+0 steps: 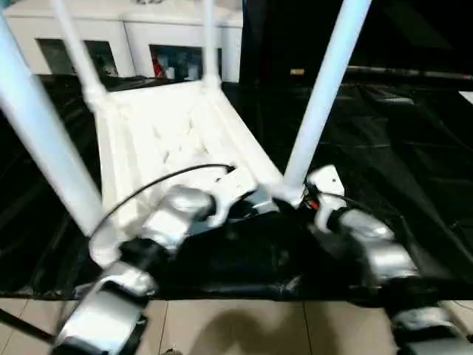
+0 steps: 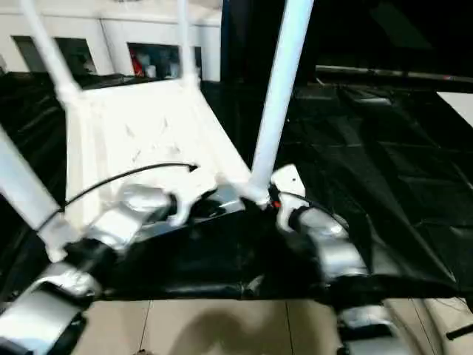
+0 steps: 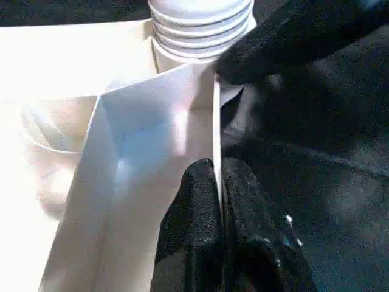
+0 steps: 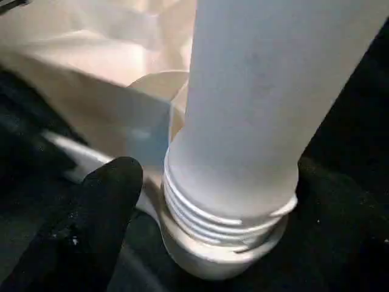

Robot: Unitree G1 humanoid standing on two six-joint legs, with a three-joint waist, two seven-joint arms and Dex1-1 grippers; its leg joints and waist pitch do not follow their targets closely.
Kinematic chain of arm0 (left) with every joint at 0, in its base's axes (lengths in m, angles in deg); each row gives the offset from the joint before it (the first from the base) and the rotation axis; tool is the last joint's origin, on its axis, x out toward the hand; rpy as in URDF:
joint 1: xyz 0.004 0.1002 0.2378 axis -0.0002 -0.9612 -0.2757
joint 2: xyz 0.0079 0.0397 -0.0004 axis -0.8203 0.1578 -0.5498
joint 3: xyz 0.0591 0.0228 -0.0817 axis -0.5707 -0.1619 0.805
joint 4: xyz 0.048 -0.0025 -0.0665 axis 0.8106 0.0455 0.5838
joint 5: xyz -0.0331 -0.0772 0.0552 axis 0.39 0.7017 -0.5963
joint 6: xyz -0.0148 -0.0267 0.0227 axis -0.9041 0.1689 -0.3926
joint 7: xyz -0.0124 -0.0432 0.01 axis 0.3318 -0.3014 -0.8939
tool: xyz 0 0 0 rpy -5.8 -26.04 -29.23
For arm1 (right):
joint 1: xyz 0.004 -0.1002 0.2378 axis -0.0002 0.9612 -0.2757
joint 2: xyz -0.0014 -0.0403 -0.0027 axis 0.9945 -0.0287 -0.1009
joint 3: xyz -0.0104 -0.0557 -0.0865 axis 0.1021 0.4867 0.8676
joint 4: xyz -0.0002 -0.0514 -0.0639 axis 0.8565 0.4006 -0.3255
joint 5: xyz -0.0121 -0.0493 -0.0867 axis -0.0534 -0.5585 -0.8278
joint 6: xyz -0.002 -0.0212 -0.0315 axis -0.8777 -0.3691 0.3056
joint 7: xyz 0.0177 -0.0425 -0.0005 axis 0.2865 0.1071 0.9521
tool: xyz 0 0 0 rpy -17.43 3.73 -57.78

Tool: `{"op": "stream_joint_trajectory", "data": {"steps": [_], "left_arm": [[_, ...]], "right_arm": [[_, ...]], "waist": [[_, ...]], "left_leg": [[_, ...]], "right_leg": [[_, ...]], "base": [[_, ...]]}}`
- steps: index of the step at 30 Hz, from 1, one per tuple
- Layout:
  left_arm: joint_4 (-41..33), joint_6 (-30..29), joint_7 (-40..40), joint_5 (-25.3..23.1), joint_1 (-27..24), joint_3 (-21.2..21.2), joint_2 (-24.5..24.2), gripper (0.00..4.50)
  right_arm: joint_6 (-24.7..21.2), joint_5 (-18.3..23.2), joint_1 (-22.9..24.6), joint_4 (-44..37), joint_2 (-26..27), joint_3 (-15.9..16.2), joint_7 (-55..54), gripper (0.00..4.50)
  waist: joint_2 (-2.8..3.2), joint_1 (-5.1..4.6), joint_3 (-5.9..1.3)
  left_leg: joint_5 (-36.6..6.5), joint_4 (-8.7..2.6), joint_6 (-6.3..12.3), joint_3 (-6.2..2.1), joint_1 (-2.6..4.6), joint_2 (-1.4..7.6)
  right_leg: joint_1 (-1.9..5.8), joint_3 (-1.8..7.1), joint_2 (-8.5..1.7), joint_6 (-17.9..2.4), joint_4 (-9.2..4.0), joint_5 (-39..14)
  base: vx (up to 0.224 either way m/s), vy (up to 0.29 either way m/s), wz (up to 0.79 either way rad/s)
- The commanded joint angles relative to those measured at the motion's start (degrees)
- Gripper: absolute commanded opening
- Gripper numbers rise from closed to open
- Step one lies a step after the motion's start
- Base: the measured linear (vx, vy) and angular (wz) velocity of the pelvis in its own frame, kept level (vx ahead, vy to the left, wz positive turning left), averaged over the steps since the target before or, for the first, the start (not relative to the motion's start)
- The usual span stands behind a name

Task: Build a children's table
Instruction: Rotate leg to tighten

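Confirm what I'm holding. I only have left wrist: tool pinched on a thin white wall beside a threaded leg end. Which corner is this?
Observer: The head view puts it at the near right corner of the upside-down children's table. The left tool pinches the rim there.
Operator: Other legs in?
Observer: Four legs stand up from the corners. Yours is the near right leg.
Operator: Black thing by the threads?
Observer: That's the right tool, at that leg's base, open in its own wrist view.
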Motion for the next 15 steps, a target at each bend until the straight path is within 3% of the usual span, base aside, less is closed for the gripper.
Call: {"op": "stream_joint_trajectory", "data": {"steps": [1, 5, 8, 13, 15], "left_arm": [[-1.26, 1.89, 6.53, 3.57, -2.88, -1.10, -0.77, 0.00], [-3.51, 1.23, 10.48, 4.87, -3.91, -0.83, -2.89, 0.00], [-5.05, 0.52, 13.27, 5.50, -4.54, -0.84, -3.89, 0.00], [-6.93, -0.27, 15.69, 6.30, -5.16, -1.09, -4.84, 0.00], [-6.97, -0.33, 15.77, 6.06, -5.14, -1.02, -4.87, 0.00]], "right_arm": [[-0.79, 2.08, -0.22, -3.89, -1.08, 1.44, 5.73, 4.03], [-3.26, 3.99, -0.06, -6.16, -4.77, 1.58, 12.00, 4.03], [-4.73, 4.30, 0.02, -7.26, -6.51, 2.59, 15.13, 4.03], [-5.55, 3.44, -0.37, -6.84, -7.53, 3.92, 18.26, 4.03], [-5.16, 2.99, -0.56, -6.33, -7.63, 4.38, 18.53, 3.80]], "waist": [[-1.05, 0.46, -2.74], [-0.83, 0.46, -2.89], [-0.86, 0.64, -3.02], [-1.10, 1.09, -3.25], [-1.05, 1.23, -3.22]], "left_leg": [[-12.55, -3.44, 3.82, 0.14, -0.07, 0.93], [-11.50, -3.21, 4.36, 0.35, 0.34, 1.20], [-9.33, -3.08, 4.81, 0.36, 0.12, 1.11], [-7.39, -2.70, 5.70, 0.61, 0.23, 1.03], [-6.90, -2.65, 6.00, 0.66, 0.22, 1.02]], "right_leg": [[2.62, 1.85, -3.11, -9.14, -5.17, -17.25], [2.29, 1.98, -2.96, -11.17, -4.70, -13.03], [2.64, 1.89, -2.77, -12.64, -4.00, -8.12], [2.75, 1.97, -2.83, -13.82, -3.48, -4.01], [2.78, 1.95, -2.87, -14.04, -3.39, -3.56]], "base": [[0.000, 0.000, 0.00], [0.000, 0.000, 0.00], [0.000, 0.000, 0.00], [0.000, 0.000, 0.00], [0.000, 0.000, 0.00]]}}
